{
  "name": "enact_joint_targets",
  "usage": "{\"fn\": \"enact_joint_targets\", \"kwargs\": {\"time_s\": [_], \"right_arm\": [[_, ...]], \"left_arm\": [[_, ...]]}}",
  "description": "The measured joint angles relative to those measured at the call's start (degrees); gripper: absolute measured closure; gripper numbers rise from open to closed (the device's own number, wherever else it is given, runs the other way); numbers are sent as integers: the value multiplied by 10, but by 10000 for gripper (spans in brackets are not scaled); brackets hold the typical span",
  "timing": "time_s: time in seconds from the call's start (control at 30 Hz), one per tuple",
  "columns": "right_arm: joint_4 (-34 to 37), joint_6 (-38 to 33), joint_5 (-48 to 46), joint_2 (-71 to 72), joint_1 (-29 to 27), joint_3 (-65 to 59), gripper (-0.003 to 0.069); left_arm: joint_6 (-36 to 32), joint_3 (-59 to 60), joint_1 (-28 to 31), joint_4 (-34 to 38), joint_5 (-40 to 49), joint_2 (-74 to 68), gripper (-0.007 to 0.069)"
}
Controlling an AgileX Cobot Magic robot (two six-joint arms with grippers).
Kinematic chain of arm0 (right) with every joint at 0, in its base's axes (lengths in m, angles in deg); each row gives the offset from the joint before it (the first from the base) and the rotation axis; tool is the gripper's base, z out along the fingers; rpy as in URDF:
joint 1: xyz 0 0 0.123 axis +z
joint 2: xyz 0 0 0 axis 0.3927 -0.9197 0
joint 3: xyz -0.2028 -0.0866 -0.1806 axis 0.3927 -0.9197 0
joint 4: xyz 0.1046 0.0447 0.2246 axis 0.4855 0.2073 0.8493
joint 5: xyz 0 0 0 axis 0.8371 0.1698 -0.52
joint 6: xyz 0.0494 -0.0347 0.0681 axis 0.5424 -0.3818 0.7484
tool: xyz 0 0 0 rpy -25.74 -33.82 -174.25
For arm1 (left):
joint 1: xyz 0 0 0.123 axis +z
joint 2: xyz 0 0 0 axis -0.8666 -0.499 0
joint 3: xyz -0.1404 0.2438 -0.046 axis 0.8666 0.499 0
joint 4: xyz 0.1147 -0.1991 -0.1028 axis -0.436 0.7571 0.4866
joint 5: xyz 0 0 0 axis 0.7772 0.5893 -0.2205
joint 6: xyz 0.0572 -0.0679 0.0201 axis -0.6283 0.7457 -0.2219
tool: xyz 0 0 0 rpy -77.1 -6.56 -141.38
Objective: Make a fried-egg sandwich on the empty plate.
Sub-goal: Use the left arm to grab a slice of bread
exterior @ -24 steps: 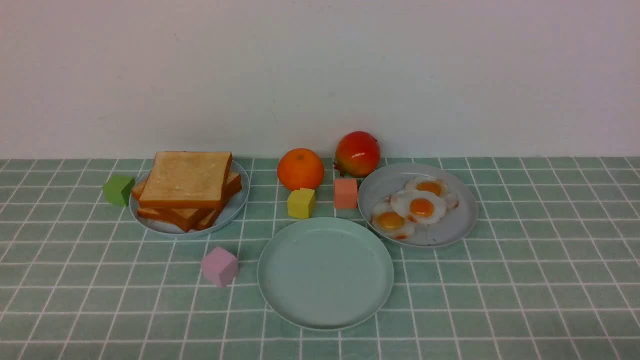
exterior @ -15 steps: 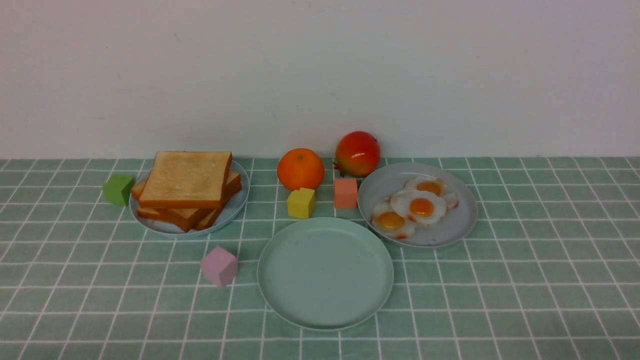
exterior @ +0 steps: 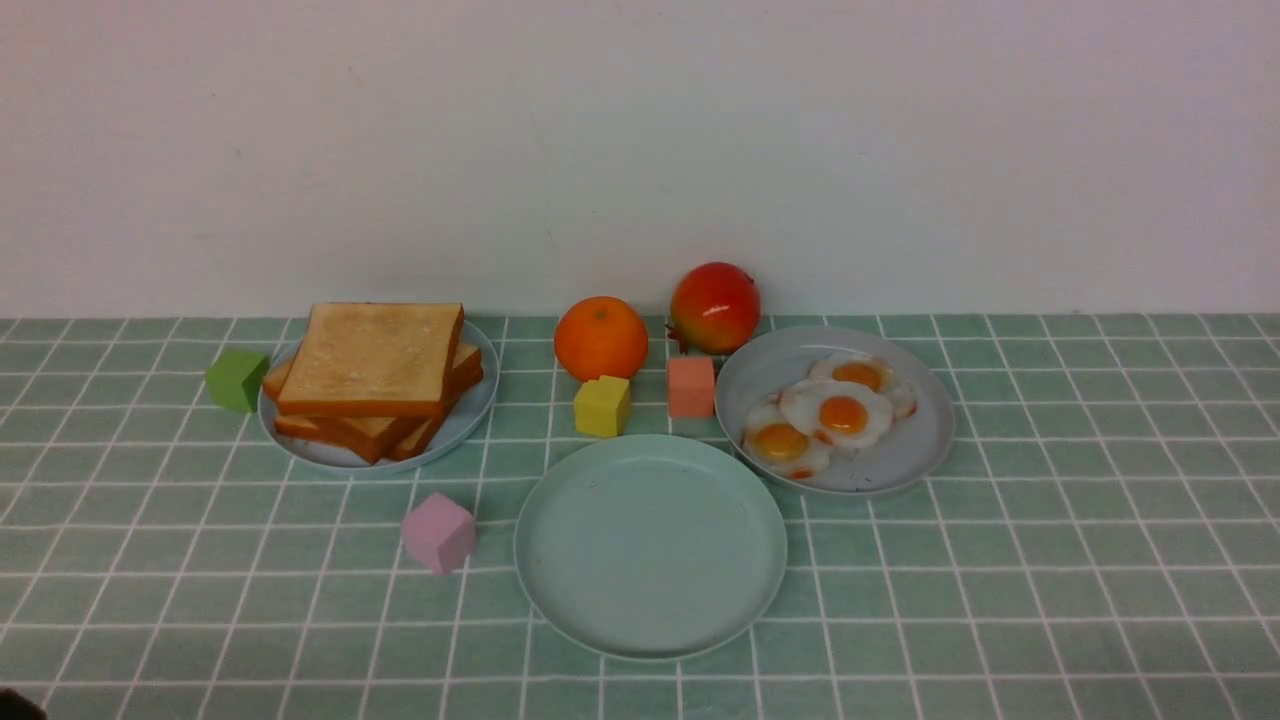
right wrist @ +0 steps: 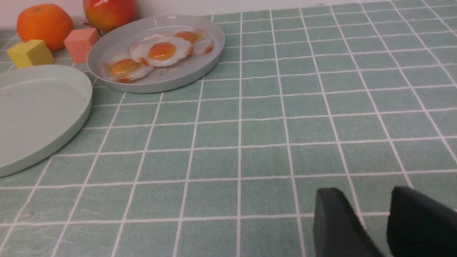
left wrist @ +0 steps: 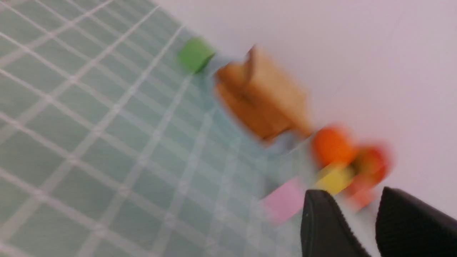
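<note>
Now, empty plate [exterior: 650, 560]: lower centre of the front view, bare, flat on the checked cloth [exterior: 1100, 560].
Plate edges: the upper right rim sits just beside the grey plate [exterior: 925, 440]; whether they touch cannot be told. Open cloth lies below it and far out to the right.
Toast slices [exterior: 370, 360]: stacked on the pale blue plate [exterior: 460, 428], left of centre, apart from the empty plate.
Fried eggs [exterior: 843, 413]: three, overlapping, on the grey plate, right of centre.
In the way: the pink cube [exterior: 438, 532] is near the plate's left rim, below the toast. The yellow cube [exterior: 602, 406] and the salmon cube [exterior: 691, 386] stand just above its upper rim.
Further back: orange [exterior: 601, 338] and red fruit [exterior: 715, 307] by the wall; green cube [exterior: 237, 380] just left of the pale blue plate.
Left gripper [left wrist: 353, 194]: narrow gap between the fingers, nothing between them.
Right gripper [right wrist: 366, 192]: same narrow gap, holding nothing, over bare cloth.
Hard to make out: the left wrist view is smeared; both grippers are cut off by the frame edge.
</note>
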Motion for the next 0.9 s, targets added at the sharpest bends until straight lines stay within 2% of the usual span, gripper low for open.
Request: {"fn": "enact_joint_targets", "kwargs": {"time_s": [0.1, 0.23, 0.4, 0.43, 0.57, 0.77, 0.9], "right_arm": [[0, 0, 0, 0, 0, 0, 419], [0, 0, 0, 0, 0, 0, 419], [0, 0, 0, 0, 0, 0, 419], [0, 0, 0, 0, 0, 0, 419], [0, 0, 0, 0, 0, 0, 419], [0, 0, 0, 0, 0, 0, 419], [0, 0, 0, 0, 0, 0, 419]], "left_arm": [[23, 0, 0, 69, -59, 0, 386], [32, -5, 0, 98, -100, 0, 386], [4, -93, 0, 72, -8, -15, 414], [-27, -142, -1, 54, 41, -48, 438], [-119, -252, -27, 37, 135, -163, 480], [-249, -415, -141, 20, 304, -385, 490], [-270, -478, -200, 0, 319, -484, 490]]}}
